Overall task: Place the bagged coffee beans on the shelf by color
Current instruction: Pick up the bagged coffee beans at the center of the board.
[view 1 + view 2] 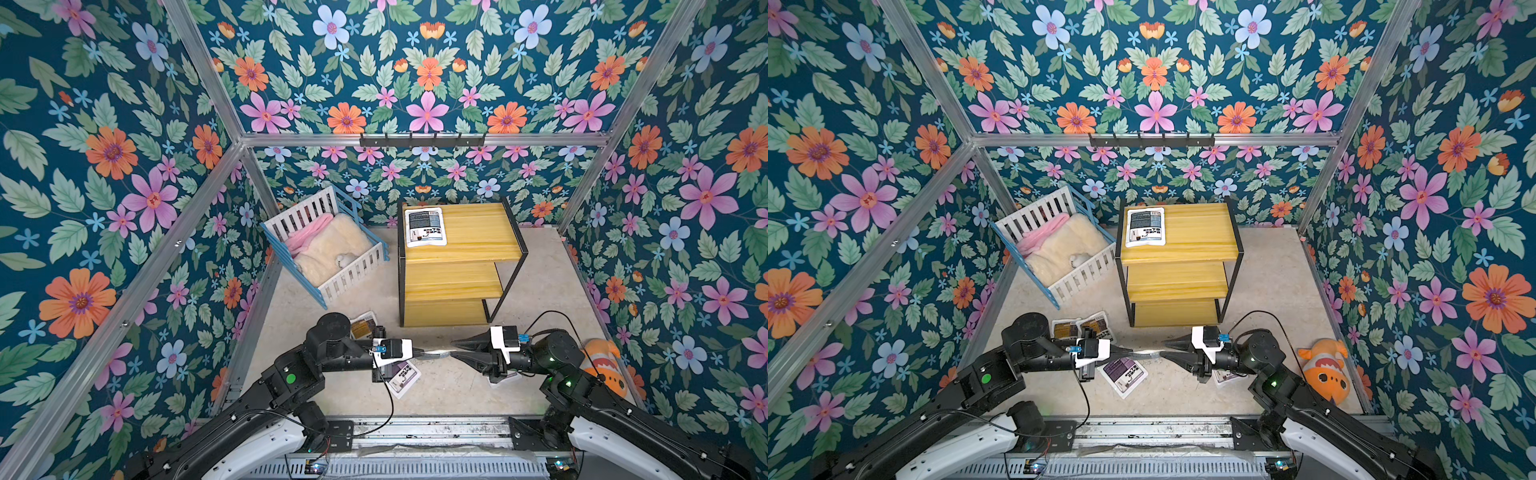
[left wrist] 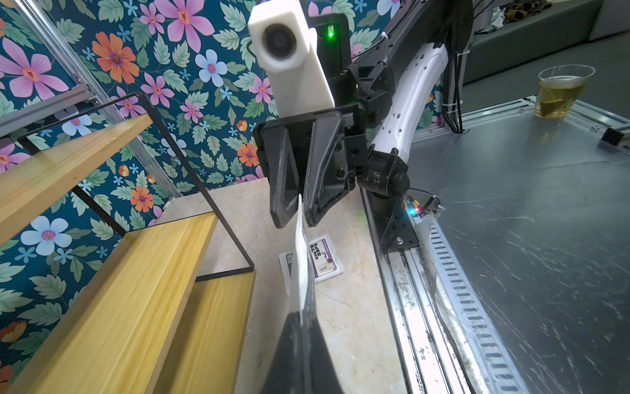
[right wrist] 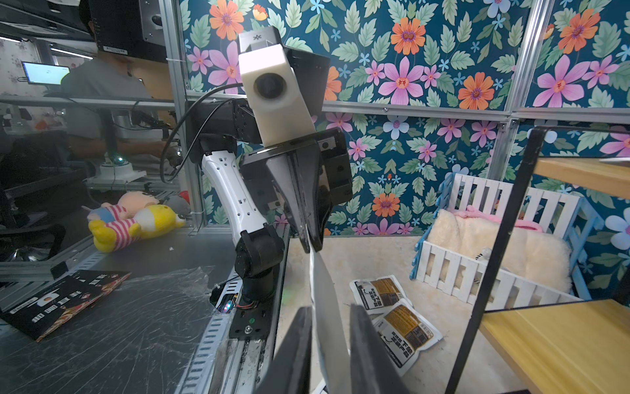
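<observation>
The shelf (image 1: 478, 237) carries one blue-grey pouch (image 1: 424, 226) on its top board. In front of the shelf, the left gripper (image 3: 309, 245) pinches a second pouch (image 2: 301, 266) edge-on. The right gripper (image 2: 300, 218) straddles its free end, not yet clamped. It looks light, floppy and slick, so the flat seam is the best place to grip.

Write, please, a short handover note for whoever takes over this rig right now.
Left gripper: shut on one end of a coffee pouch, held edge-on in the air; its colour cannot be told.
Right gripper: open, jaws either side of that pouch's other end, a gap showing.
Done: one blue-grey pouch lies on the shelf, top board.
Left: the held pouch, plus two yellow-brown pouches and two purple pouches lying on the floor.
</observation>
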